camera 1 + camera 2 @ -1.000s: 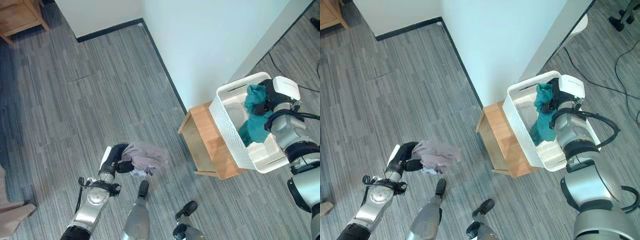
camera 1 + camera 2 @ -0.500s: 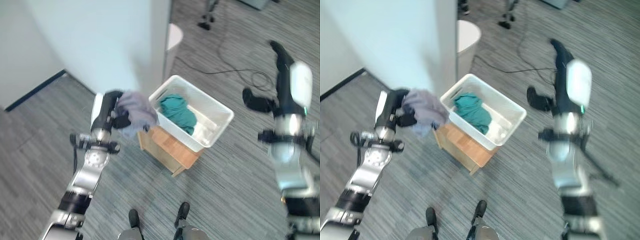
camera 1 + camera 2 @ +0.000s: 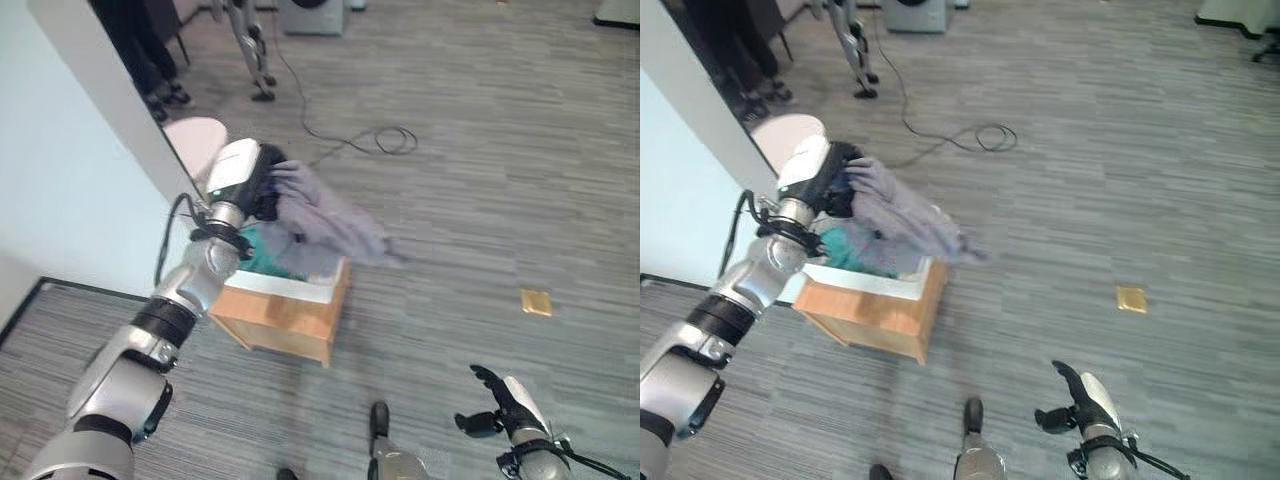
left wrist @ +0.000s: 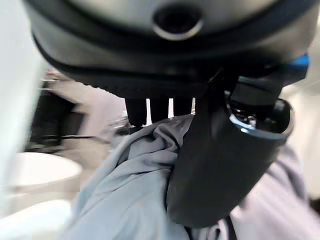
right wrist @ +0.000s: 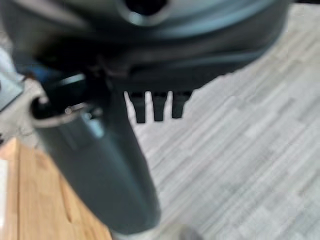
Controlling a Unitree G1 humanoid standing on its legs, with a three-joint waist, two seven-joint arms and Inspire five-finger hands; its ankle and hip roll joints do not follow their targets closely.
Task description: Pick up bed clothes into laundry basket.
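In the left eye view, the left robot hand is seen closed on a grey-lilac garment, which trails away from it above the white laundry basket. A teal garment is seen in the basket just below that hand, and the basket rests on a wooden stool. The right robot hand is seen low over the grey floor, fingers relaxed, nothing held.

In the right eye view, a small yellow square is seen on the floor beyond the right robot hand.

In the left wrist view, the thumb is seen clamped over the cloth.

In the right wrist view, straight fingertips are shown above bare floor, the stool beside them.
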